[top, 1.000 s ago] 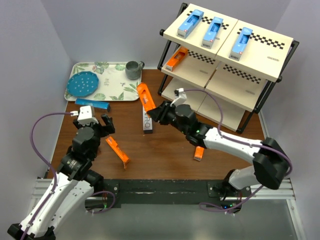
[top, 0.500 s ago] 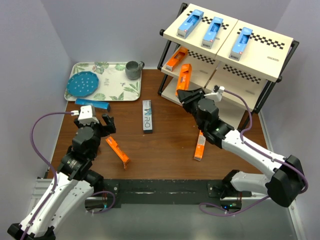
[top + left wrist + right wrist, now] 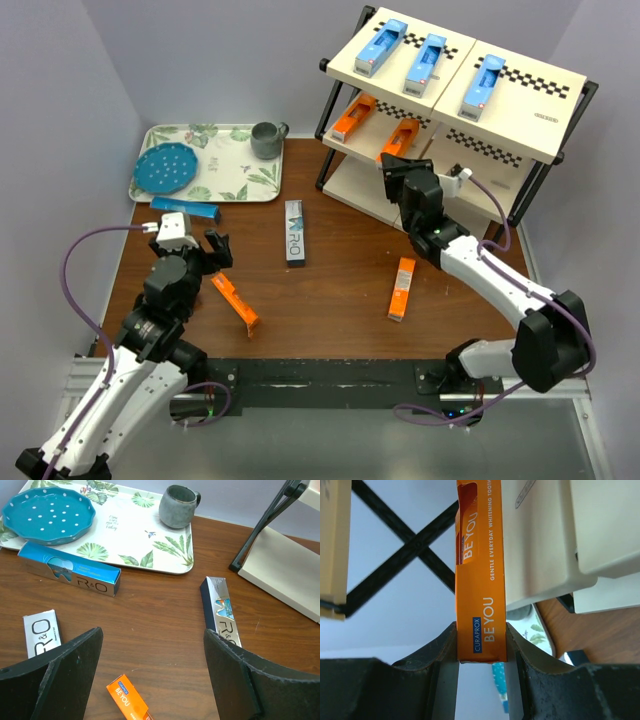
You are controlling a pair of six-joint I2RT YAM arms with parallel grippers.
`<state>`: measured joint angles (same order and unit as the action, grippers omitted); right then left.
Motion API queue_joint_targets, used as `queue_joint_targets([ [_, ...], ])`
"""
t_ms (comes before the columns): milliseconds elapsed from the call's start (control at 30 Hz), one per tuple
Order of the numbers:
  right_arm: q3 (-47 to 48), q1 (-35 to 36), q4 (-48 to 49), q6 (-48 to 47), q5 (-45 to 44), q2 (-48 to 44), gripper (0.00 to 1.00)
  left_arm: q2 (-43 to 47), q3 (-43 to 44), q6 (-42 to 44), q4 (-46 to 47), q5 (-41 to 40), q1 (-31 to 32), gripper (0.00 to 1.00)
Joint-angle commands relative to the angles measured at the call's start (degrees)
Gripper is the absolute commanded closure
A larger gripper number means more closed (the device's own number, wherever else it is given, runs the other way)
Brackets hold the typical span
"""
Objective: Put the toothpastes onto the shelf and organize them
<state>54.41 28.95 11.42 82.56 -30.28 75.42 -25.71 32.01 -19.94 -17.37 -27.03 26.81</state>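
At the middle tier of the shelf [image 3: 535, 105], my right gripper [image 3: 396, 160] is pinched tight on the near end of an orange toothpaste box [image 3: 401, 135]. My right wrist view shows the two dark fingers [image 3: 440, 650] pressed against the box's narrow sides, with the "BE YOU" lettering facing the camera. The far end of the box reaches in over the tier's cream board, to the right of a second orange box [image 3: 352, 117] that lies on that tier. Whether the box I hold touches the board, I cannot tell. Three light blue boxes [image 3: 424, 64] lie side by side on the top tier.

My left gripper [image 3: 197, 250] hovers well above the left part of the table [image 3: 340, 300], fingers spread wide and gripping nothing. From its wrist view, a grey-and-teal box [image 3: 222, 612] lies on the wood ahead to the right. A blue box [image 3: 70, 572] lies just beside the near edge of the leaf-patterned tray [image 3: 125, 527]. A silver box [image 3: 42, 630] is partly hidden behind one finger, and the end of a third orange box [image 3: 127, 700] shows on the table below the gap. A fourth orange box [image 3: 401, 288] lies alone on the table near my right arm. On the tray sit a blue plate [image 3: 47, 512] and a grey mug [image 3: 177, 505].
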Motion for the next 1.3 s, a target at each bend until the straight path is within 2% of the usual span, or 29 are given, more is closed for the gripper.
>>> queue_joint_targets([
  [0, 3.59, -1.79, 2.29, 9.01, 0.75, 1.92, 0.77, 0.75, -0.11, 0.52, 2.34, 0.22, 0.17, 0.13],
  [233, 6.05, -3.37, 2.99, 14.28, 2.95, 5.88, 0.68, 1.10, -0.11, 0.52, 2.42, 0.22, 0.17, 0.13],
  [767, 4.47, -3.90, 1.07, 15.26, 7.95, 4.48, 0.12, 1.02, -0.02, 0.26, 2.25, 0.04, 0.09, 0.13],
  [967, 2.89, -3.99, -1.13, 14.65, 9.54, 2.72, 0.02, 0.93, -0.02, 0.26, 2.34, 0.40, 0.17, 0.13],
  [1067, 2.89, -3.90, -4.55, 11.58, 11.64, 2.10, 0.02, 1.02, -0.02, 0.26, 2.34, 0.48, 0.17, 0.13],
  [1167, 3.68, -3.90, -9.74, 5.52, 15.33, 1.05, 0.01, 1.02, -0.02, 0.17, 2.34, 0.57, 0.17, 0.13],
  [1200, 3.68, -3.81, -10.53, 0.98, 17.43, 0.26, 0.01, 1.02, -0.02, 0.17, 2.25, 0.57, 0.17, 0.13],
  [1267, 4.55, -2.16, -15.09, -4.05, 16.58, -0.79, 0.02, 1.10, -0.11, 0.17, 2.34, 0.48, 0.17, 0.13],
])
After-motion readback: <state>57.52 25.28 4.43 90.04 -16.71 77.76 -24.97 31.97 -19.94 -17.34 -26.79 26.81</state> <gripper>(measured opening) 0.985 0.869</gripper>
